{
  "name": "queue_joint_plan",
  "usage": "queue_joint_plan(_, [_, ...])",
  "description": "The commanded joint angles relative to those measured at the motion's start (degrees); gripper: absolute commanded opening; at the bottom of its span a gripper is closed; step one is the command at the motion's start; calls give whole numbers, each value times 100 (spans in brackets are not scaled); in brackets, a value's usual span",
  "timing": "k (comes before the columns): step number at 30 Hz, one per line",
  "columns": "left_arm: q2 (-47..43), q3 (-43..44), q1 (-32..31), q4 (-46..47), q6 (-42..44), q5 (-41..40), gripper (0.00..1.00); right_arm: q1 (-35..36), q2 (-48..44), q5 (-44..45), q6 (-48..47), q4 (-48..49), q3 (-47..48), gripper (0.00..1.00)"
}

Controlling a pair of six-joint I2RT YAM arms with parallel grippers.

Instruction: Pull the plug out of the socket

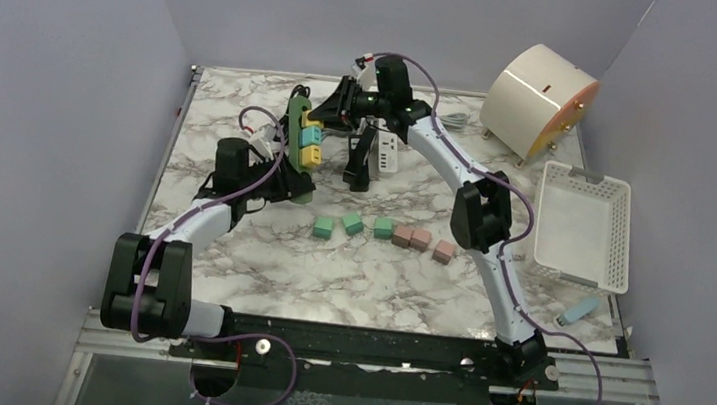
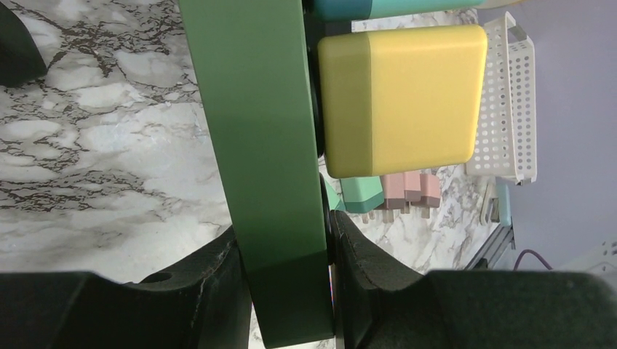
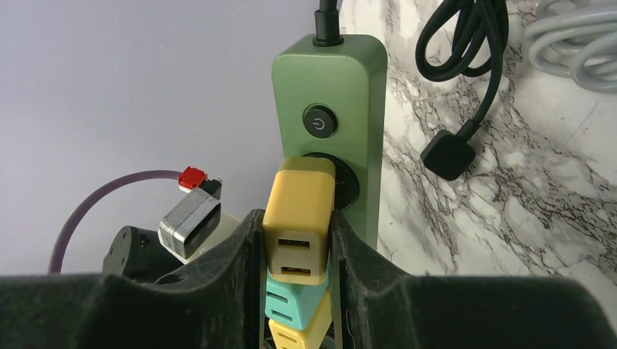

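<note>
Plug (image 3: 298,211) in right fingers (image 3: 244,254) — left wrist shows socket (image 2: 255,145) clamped.

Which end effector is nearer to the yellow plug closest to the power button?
Right. The right end effector clamps that yellow plug; the left end effector grips the green strip at its other end.

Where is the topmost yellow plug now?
Right wrist view: the yellow plug sits between the fingers of the right hand, in the green power strip just below its button.
</note>
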Motion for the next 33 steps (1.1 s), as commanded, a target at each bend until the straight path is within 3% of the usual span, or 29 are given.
queue_joint_plan(1, [-23, 330, -221, 346, -45, 233, 0, 580, -410, -1046, 310, 624, 479, 1])
queue_joint_plan(9, [-558, 356, -195, -271, 110, -2066, 0, 527, -1023, 479, -1942, -1969, 422, 1])
queue_joint_plan(13, [-751, 291, -194, -601, 92, -3184, 0, 528, -1439, 1259, -2494, -2460, 204, 1])
queue_joint_plan(17, [-813, 307, -194, -722, 51, -3802, 0, 528, -1658, 1948, -2788, -2855, 464, 1])
queue_joint_plan(19, [-743, 378, -194, -750, 32, -3970, 0, 527, -1783, 1957, -2825, -2790, 389, 1])
queue_joint_plan(23, [-567, 509, -194, -716, 38, -4045, 0, 474, -2029, 721, -2428, -1841, -384, 1])
queue_joint_plan(26, [-529, 624, -181, -549, 229, -3913, 0, 502, -1929, 256, -2643, -1907, -405, 1])
queue_joint_plan(29, [-476, 837, 49, -553, 480, -3543, 0, 517, -1910, -110, -3581, -2240, -679, 1])
queue_joint_plan(33, [-354, 1053, 599, -685, 681, -2830, 0, 777, -1772, 240, -4929, -3101, -849, 1])
